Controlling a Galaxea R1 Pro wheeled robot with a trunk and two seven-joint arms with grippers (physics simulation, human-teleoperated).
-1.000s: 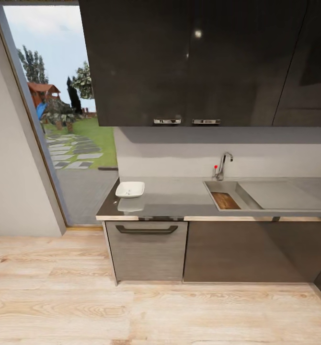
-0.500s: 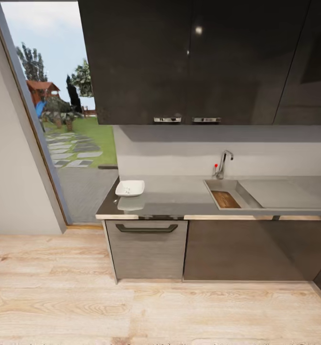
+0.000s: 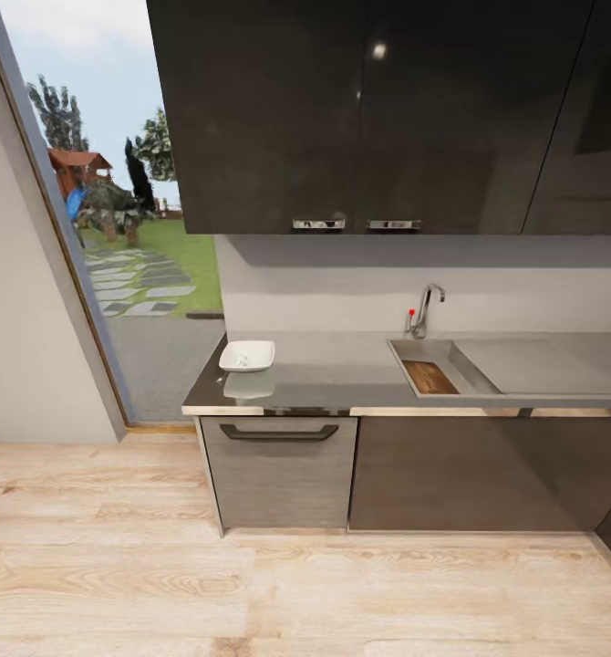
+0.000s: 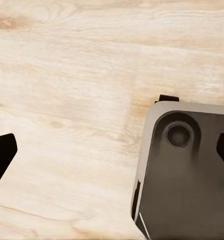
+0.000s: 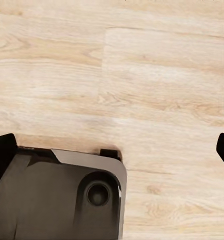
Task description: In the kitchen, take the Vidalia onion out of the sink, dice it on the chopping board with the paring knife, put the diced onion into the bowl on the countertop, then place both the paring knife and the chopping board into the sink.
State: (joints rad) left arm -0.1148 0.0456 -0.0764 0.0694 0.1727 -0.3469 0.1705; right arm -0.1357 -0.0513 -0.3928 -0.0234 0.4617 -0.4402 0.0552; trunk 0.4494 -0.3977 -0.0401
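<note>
The robot was standing back from the counter with both arms hanging low, wrist cameras pointed at the wood floor [image 4: 66, 75] and its own dark base [image 5: 56, 200]. The left gripper [image 4: 112, 150] and right gripper [image 5: 112, 150] each showed fingertips spread wide apart, nothing between them. Up ahead, the chopping board [image 3: 429, 376] lay in the sink [image 3: 474, 370], long axis running away from the robot, off to the right of centre, so I'd guess the right arm was nearer. The bowl [image 3: 247, 355] sat on the countertop [image 3: 342, 379], well left of the sink. Couldn't make out the knife or the onion.
</note>
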